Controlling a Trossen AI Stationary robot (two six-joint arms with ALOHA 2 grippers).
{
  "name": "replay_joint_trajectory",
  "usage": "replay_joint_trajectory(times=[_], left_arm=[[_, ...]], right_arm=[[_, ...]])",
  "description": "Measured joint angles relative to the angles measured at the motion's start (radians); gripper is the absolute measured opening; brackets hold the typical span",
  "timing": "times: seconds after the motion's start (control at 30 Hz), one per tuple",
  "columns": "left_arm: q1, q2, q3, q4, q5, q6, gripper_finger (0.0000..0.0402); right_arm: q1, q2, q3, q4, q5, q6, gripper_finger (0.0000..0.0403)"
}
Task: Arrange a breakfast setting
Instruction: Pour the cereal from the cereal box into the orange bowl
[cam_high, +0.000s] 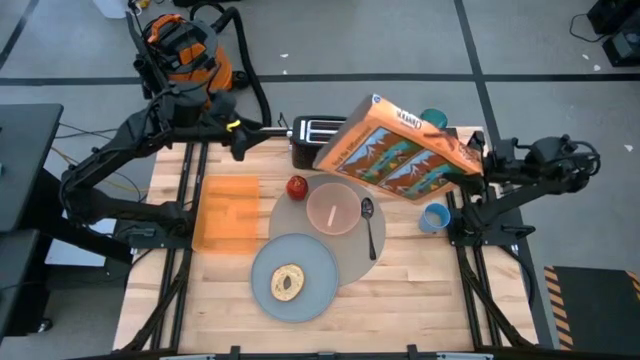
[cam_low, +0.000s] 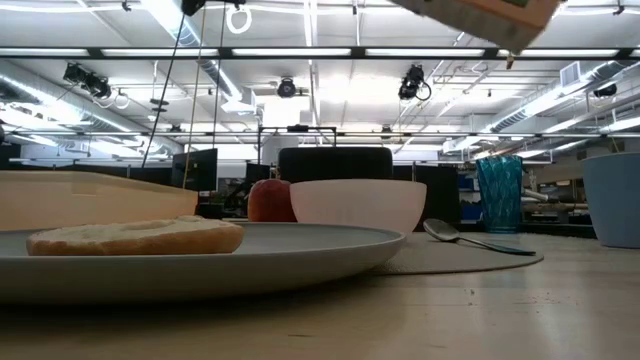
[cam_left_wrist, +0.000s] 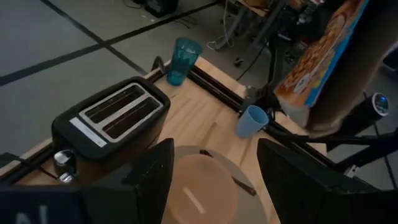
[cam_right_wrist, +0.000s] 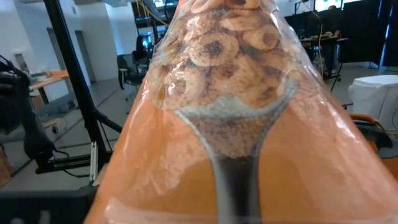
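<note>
My right gripper (cam_high: 478, 162) is shut on the orange cereal box (cam_high: 400, 150), held high over the table's far right; the box fills the right wrist view (cam_right_wrist: 236, 124). The pink bowl (cam_high: 332, 208), red apple (cam_high: 297, 186) and metal spoon (cam_high: 369, 225) rest on the round grey mat (cam_high: 352, 262). The bagel (cam_high: 288, 283) lies on the grey plate (cam_high: 318, 262), which overlaps the mat's near edge. The blue cup (cam_high: 434, 217) stands right of the mat. My left gripper (cam_left_wrist: 214, 186) is open and empty, above the table's far left beside the toaster. My right gripper holds the cereal box by its right-hand end (cam_high: 466, 160), coming at it about level from the table's right. The box itself hides the fingers in the right wrist view. The box is lifted clear of the table and tilted, its printed face up.
A black toaster (cam_high: 318, 130) stands at the far edge, and a teal cup (cam_high: 433, 118) stands behind the raised box. An orange tray (cam_high: 225, 213) lies on the table's left. Bare wood shows along the near edge.
</note>
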Motion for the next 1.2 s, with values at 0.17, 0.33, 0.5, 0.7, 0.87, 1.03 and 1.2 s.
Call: replay_joint_trajectory(times=[0.17, 0.33, 0.5, 0.7, 0.87, 1.03, 1.2], left_arm=[[-0.039, 0.020, 0.001, 0.001, -0.081, -0.047, 0.0238], [-0.077, 0.067, 0.000, 0.008, -0.125, -0.087, 0.0238], [-0.125, 0.154, 0.000, 0.040, -0.140, -0.119, 0.0237], [-0.171, 0.246, 0.000, 0.074, -0.150, -0.098, 0.0237], [-0.178, 0.287, 0.000, 0.071, -0.151, -0.086, 0.0237], [-0.180, 0.290, 0.000, 0.071, -0.151, -0.068, 0.0237], [-0.191, 0.289, 0.000, 0.068, -0.151, -0.049, 0.0237]], right_arm=[[0.000, -0.128, -0.104, -0.037, -0.003, 0.039, 0.0222], [0.000, -0.167, -0.081, -0.199, 0.007, 0.079, 0.0223], [0.000, -0.153, -0.032, -0.301, 0.000, 0.080, 0.0222], [0.000, -0.064, 0.039, -0.415, -0.026, 0.093, 0.0222], [0.000, 0.063, 0.112, -0.538, -0.035, 0.086, 0.0222], [0.000, 0.173, 0.196, -0.592, -0.041, 0.062, 0.0222], [0.000, 0.276, 0.280, -0.664, -0.043, 0.033, 0.0222]])
